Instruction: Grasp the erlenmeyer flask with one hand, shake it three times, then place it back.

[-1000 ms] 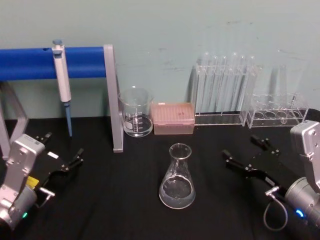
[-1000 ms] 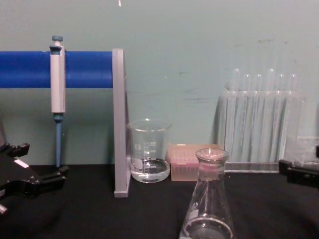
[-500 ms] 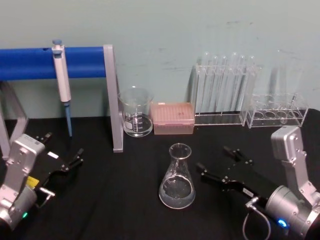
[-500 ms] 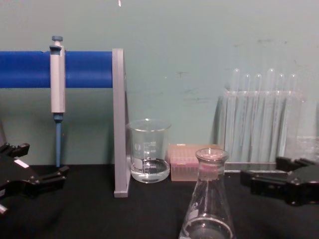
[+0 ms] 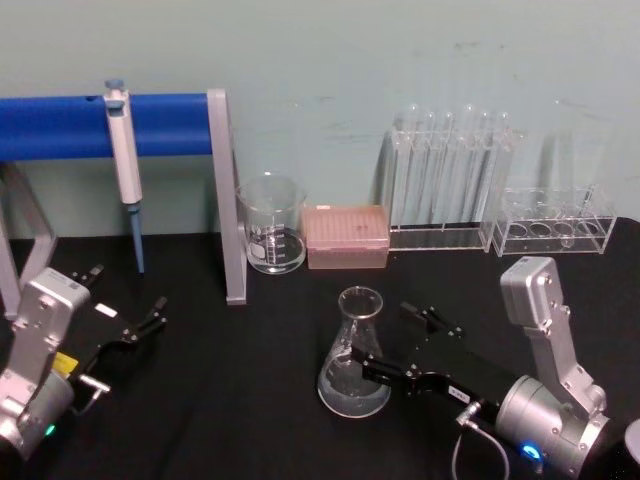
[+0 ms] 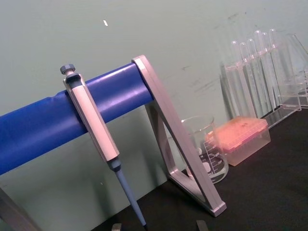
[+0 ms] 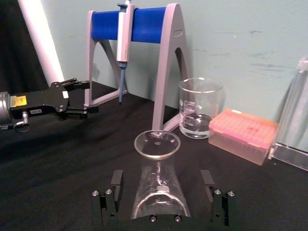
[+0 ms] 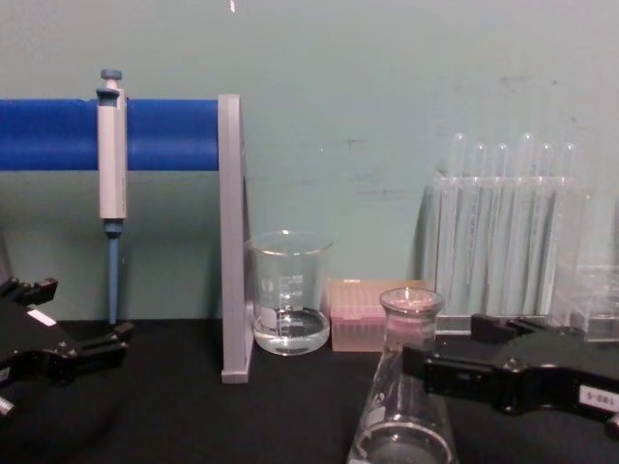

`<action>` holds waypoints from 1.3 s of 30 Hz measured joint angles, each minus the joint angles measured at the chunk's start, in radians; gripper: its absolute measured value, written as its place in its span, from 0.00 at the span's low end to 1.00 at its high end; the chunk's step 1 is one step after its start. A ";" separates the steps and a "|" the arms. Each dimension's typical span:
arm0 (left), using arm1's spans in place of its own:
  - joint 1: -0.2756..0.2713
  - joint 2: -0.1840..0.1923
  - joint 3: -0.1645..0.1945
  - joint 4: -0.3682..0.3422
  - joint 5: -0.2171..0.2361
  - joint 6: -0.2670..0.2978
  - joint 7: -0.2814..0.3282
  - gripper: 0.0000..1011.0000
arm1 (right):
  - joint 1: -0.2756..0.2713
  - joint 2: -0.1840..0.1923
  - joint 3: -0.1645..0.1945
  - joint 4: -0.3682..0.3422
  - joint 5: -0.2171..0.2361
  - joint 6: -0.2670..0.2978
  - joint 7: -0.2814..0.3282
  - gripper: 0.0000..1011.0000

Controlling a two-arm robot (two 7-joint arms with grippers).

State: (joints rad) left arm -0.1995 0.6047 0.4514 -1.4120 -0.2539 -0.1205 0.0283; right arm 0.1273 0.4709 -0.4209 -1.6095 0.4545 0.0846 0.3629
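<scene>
Barely any liquid in erlenmeyer flask (image 5: 350, 352)

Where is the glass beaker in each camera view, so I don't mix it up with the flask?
Head view: beaker at the back, between the grey stand post and the pink tip box.
Chest view: beaker near centre, same neighbours.
Left wrist view: beaker partly behind the post.
Right wrist view: beaker beyond the flask that the right claw straddles.
Shared landmark: the pink tip box.
</scene>
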 joint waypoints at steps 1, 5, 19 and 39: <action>0.000 0.000 0.000 0.000 0.000 0.000 0.000 0.99 | 0.002 -0.003 -0.001 0.002 -0.002 0.000 0.002 0.99; 0.000 0.000 0.000 0.000 0.000 0.000 0.000 0.99 | 0.015 -0.021 -0.005 0.023 -0.016 -0.001 0.013 0.99; 0.000 0.000 0.000 0.000 0.000 0.000 0.000 0.99 | 0.069 -0.086 -0.016 0.102 -0.063 -0.018 0.034 0.99; 0.000 0.000 0.000 0.000 0.000 0.000 0.000 0.99 | 0.113 -0.140 -0.019 0.173 -0.104 -0.039 0.038 0.99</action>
State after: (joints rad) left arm -0.1995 0.6047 0.4514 -1.4120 -0.2539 -0.1205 0.0283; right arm 0.2399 0.3312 -0.4396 -1.4362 0.3506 0.0459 0.4012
